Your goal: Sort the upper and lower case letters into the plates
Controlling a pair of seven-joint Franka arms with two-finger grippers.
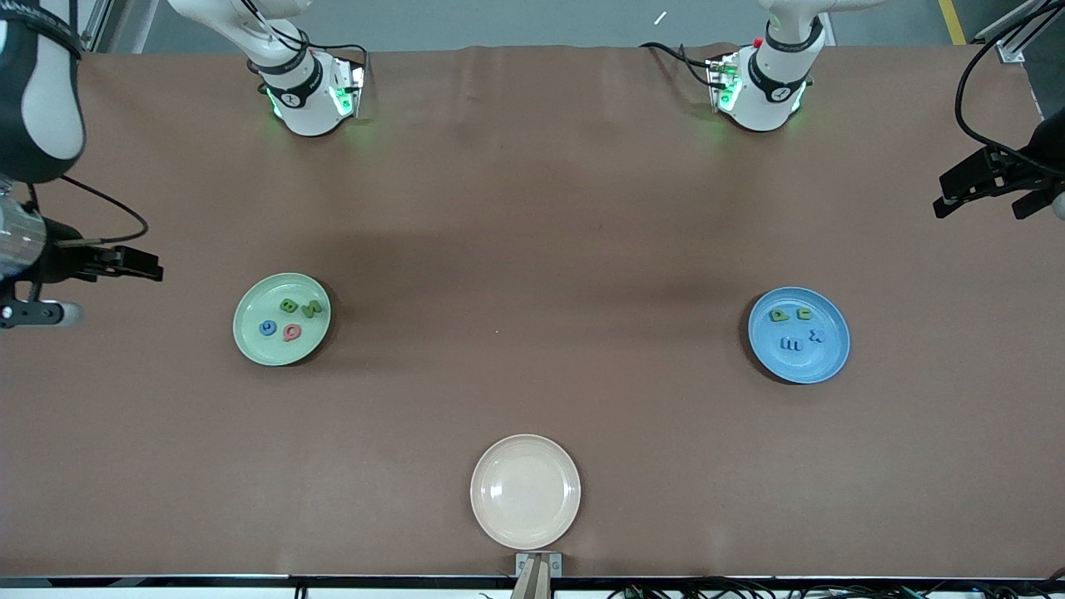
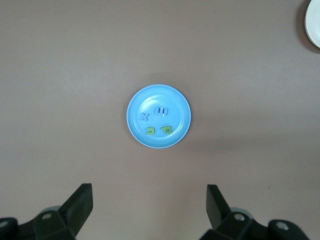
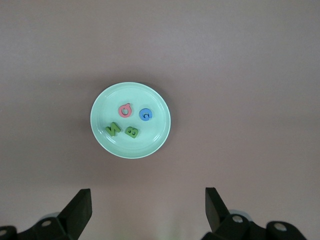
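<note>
The mint green plate [image 1: 281, 349] lies toward the right arm's end of the table and holds a green B [image 1: 289, 305], a green N [image 1: 311, 309], a blue letter [image 1: 267, 328] and a pink Q [image 1: 292, 333]. The blue plate [image 1: 799, 366] lies toward the left arm's end and holds two yellow-green letters [image 1: 780, 314] and two blue letters [image 1: 791, 344]. My right gripper [image 1: 137, 264] [image 3: 148, 196] is open and empty, high above the table, looking down on the mint plate [image 3: 150, 142]. My left gripper [image 1: 957, 187] [image 2: 150, 192] is open and empty, high above the table, looking down on the blue plate [image 2: 137, 132].
A cream-beige plate [image 1: 525, 491] with nothing on it lies at the middle of the table's edge nearest the front camera; its rim shows in the left wrist view [image 2: 312, 25]. A brown cloth [image 1: 532, 249] covers the table. Cables hang by both arms.
</note>
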